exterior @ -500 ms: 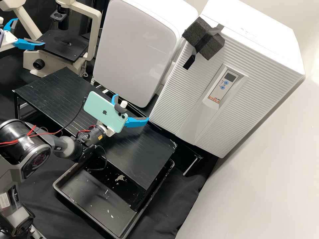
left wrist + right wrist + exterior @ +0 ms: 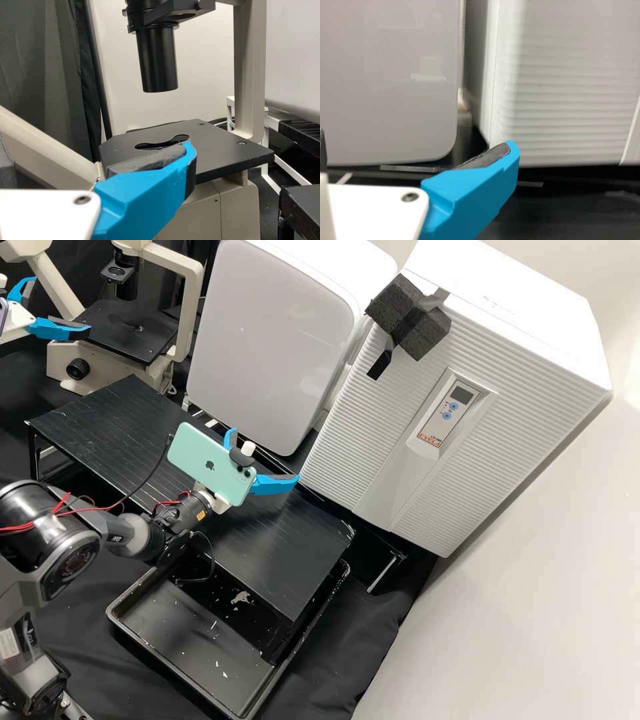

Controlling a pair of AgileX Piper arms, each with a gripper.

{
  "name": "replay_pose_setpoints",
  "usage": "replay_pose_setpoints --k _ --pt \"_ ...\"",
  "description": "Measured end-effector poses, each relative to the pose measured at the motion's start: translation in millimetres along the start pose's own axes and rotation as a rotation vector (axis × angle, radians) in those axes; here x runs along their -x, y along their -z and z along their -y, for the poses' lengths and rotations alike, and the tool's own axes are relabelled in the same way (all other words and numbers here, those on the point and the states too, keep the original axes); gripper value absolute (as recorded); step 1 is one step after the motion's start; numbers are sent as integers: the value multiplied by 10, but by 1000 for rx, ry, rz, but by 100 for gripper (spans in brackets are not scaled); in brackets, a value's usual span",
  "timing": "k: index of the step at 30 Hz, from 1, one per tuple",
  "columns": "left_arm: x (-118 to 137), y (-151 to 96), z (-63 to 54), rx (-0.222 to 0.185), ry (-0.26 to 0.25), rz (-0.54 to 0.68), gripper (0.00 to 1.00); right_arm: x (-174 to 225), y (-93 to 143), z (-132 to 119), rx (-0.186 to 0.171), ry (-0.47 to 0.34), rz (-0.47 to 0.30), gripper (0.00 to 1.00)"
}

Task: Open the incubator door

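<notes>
White and ribbed, the incubator door point(image 2: 353, 420) stands closed at right – near its left side is the right pincer point(image 2: 266, 454), open – and the left pincer point(image 2: 62, 303), also open, is by the microscope point(image 2: 100, 367), far left.

Your high view is pretty bright, with a hot glare patch on the wall point(image 2: 533, 613) by the right edge; there's soft sheen on the black shelf point(image 2: 280, 540) and faint reflections on the smooth white panel point(image 2: 273, 340); your left wrist view gets dim around the dark curtain point(image 2: 40, 60); your right wrist view blurs the ridged white front point(image 2: 575, 110) tbh
</notes>
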Motion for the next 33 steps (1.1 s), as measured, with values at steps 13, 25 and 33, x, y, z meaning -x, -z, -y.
replay_pose_setpoints --k 13,25,33 --pt "0 0 0 0 0 0 100 88 668 -642 -75 -350 -107 100" --pt "0 0 0 0 0 0 100 -202 1093 -809 -130 -522 42 100" --pt "0 0 0 0 0 0 100 -400 1117 -857 -132 -560 127 100"
